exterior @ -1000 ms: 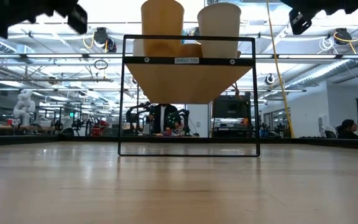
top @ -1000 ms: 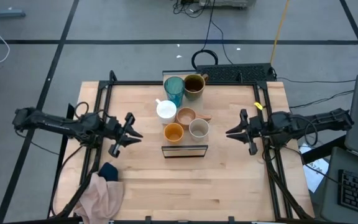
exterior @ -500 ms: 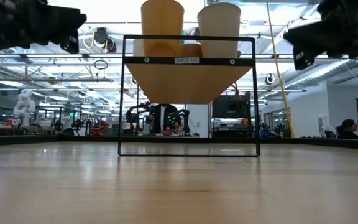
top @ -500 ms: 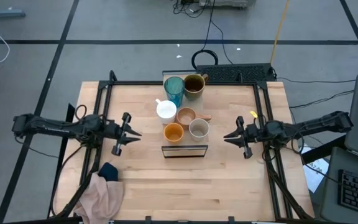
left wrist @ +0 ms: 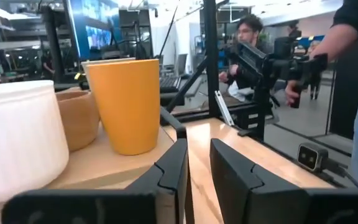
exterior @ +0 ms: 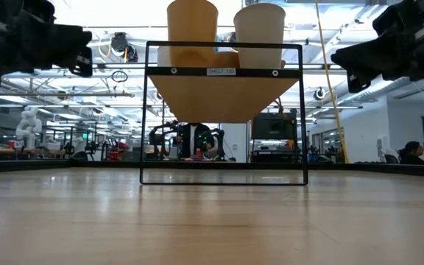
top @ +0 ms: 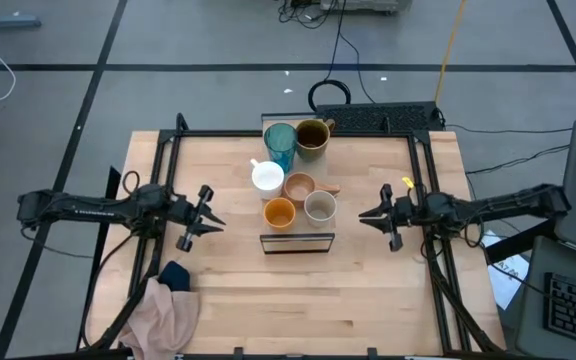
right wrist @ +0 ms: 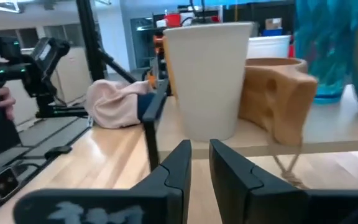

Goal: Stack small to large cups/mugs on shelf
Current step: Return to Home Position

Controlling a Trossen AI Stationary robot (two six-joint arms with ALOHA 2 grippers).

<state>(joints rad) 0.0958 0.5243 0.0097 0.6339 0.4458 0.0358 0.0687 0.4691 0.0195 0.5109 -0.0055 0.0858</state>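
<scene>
The light-wood shelf (top: pixel 297 240) stands mid-table on a black wire frame (exterior: pixel 223 48). On its top stand the teal tumbler (top: pixel 279 146), olive mug (top: pixel 312 137), white mug (top: pixel 267 178), tan wooden cup (top: pixel 299 186), orange cup (top: pixel 279 212) and beige cup (top: pixel 320 207). My left gripper (top: pixel 218 217) hovers left of the shelf, slightly open and empty, pointing at the orange cup (left wrist: pixel 126 106). My right gripper (top: pixel 364 217) hovers right of the shelf, slightly open and empty, pointing at the beige cup (right wrist: pixel 207 81).
A pink and dark cloth (top: pixel 168 300) lies at the near left corner. Black frame rails (top: pixel 163 180) run along both table sides. A keyboard (top: pixel 378 117) sits at the far edge. People stand in the room beyond the table (left wrist: pixel 353 37).
Both grippers have gone down, to about the height of the shelf top, and stayed slightly open. The cups and shelf have not moved.
</scene>
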